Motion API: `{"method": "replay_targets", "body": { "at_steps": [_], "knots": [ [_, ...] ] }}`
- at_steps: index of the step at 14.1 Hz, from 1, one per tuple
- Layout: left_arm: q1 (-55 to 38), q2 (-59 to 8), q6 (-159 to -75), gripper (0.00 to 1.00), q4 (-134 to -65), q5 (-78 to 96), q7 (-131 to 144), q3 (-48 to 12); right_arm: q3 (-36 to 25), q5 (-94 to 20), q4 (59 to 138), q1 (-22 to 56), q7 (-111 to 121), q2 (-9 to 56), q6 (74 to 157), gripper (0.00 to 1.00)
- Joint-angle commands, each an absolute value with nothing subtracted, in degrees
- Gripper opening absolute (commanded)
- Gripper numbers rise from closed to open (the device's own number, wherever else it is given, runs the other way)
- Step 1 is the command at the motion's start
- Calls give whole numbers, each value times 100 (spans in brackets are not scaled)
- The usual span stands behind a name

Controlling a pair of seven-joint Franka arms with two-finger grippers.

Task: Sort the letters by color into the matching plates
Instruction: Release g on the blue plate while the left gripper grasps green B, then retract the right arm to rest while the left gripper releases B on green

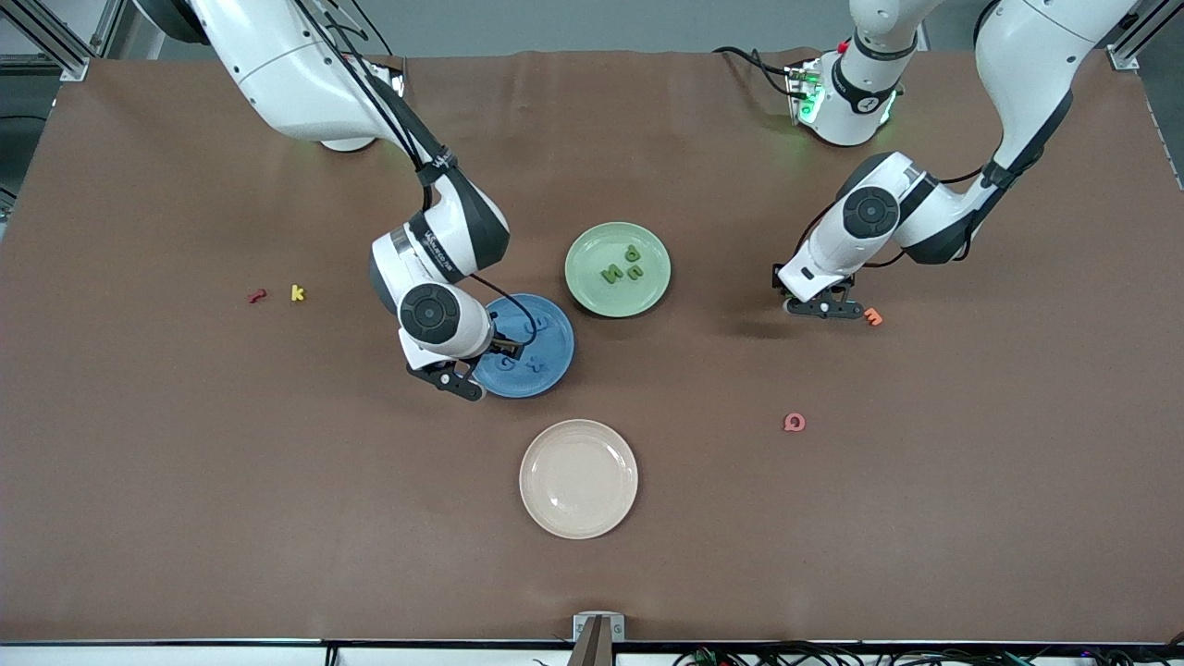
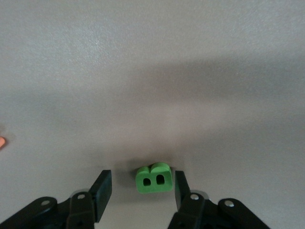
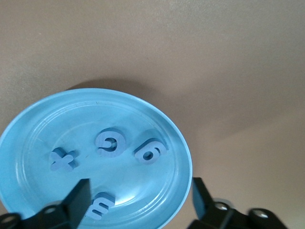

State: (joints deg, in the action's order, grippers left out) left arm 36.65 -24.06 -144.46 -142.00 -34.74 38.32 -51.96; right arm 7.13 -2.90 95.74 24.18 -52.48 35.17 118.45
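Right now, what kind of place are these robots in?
Probably a robot lab. Two white arms bolted to a brown-covered table, metal frame rails at its corners, and a sorting exercise of small letters and the blue plate and green plate.

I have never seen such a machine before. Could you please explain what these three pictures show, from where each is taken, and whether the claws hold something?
Two white robot arms work at a brown table. The wide picture comes from a high camera facing them; the other two come from cameras on the wrists.

The right claw is open over the blue plate, where four blue letters lie. It holds nothing.

The left claw is down at the table beside an orange letter. A green letter stands between its fingers, with gaps showing, so it is not gripped yet.

The pale green plate holds three green letters. A cream plate, nearest the front camera, holds nothing. Red, yellow and pink letters lie loose.
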Motion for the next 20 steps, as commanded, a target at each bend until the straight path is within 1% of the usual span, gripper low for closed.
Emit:
{"method": "replay_targets", "body": {
  "at_steps": [1,5,7,8,9,10,12,13,14,16,18,20],
  "knots": [
    [3718,-2504,-14546,61,-14229,-3612,3920,-5212,686,-124,9432,2259,-5064,3402,11515,100],
    [3718,-2558,-14555,59,-14221,-3621,3920,-5212,668,105,9474,1584,-3687,3007,11128,100],
    [3718,-2566,-14546,52,-14221,-3621,3911,-5212,668,280,9483,1241,-3097,2779,10838,100],
    [3718,-2575,-14546,46,-14221,-3621,3911,-5203,668,333,9483,1109,-2876,2656,10724,100],
    [3718,-2593,-14555,36,-14221,-3621,3911,-5177,668,360,9483,951,-2639,2515,10601,100],
    [3709,-2610,-14546,31,-14212,-3638,3911,-5168,668,360,9483,793,-2384,2357,10487,100],
    [3718,-2610,-14555,13,-14203,-3822,3929,-5159,668,360,9457,476,-1875,2058,10206,100],
    [3718,-2602,-14555,2,-14186,-3832,3946,-5150,668,360,9431,344,-1672,1926,10082,100],
    [3718,-2602,-14546,0,-14159,-3832,3955,-5142,668,378,9413,186,-1479,1786,9942,100],
    [3718,-2540,-14502,0,-14089,-3832,3973,-5150,677,588,9291,-113,-952,1592,9600,100],
    [3709,-2514,-14502,0,-13975,-3823,4034,-5212,677,607,8923,-377,-564,1564,9134,100],
    [3657,-2522,-14415,0,-13817,-3823,4384,-5518,668,615,8527,-518,-448,1564,8686,100]
  ]
}}
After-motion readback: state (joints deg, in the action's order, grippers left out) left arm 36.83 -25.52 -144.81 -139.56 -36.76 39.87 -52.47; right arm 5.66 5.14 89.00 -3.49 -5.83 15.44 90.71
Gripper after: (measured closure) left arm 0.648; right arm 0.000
